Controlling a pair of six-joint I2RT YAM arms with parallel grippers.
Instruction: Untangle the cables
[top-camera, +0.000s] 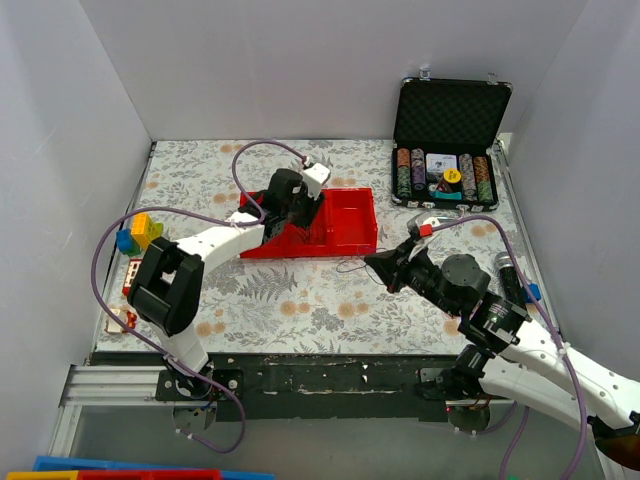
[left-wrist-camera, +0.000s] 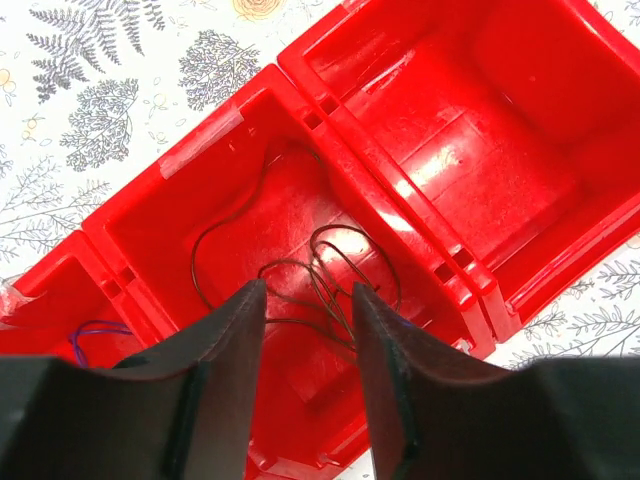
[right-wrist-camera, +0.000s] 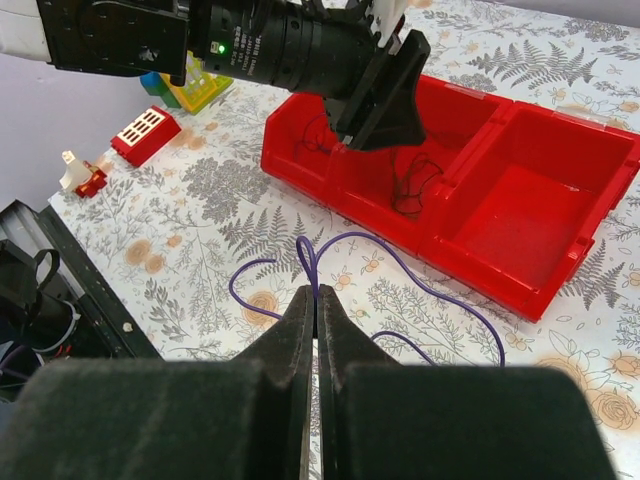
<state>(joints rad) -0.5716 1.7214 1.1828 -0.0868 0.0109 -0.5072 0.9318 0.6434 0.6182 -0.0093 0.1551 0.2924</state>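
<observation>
A red three-compartment bin (top-camera: 350, 215) stands mid-table. A thin dark wire (left-wrist-camera: 335, 262) lies in loose loops in its middle compartment, also showing in the right wrist view (right-wrist-camera: 412, 185). A bit of purple wire (left-wrist-camera: 95, 328) shows in the bin's end compartment. My left gripper (left-wrist-camera: 308, 290) is open and empty, its jaws hanging just above the dark wire (top-camera: 298, 212). My right gripper (right-wrist-camera: 316, 292) is shut on a loop of a purple wire (right-wrist-camera: 232, 288) that trails over the table in front of the bin (right-wrist-camera: 520, 220). In the top view this gripper (top-camera: 373, 262) is near the bin's front right corner.
An open black case of poker chips (top-camera: 445, 170) stands at the back right. Toy blocks (top-camera: 140, 232), a red and white piece (top-camera: 131, 277) and a small figure (top-camera: 122, 320) lie along the left edge. White walls close in three sides.
</observation>
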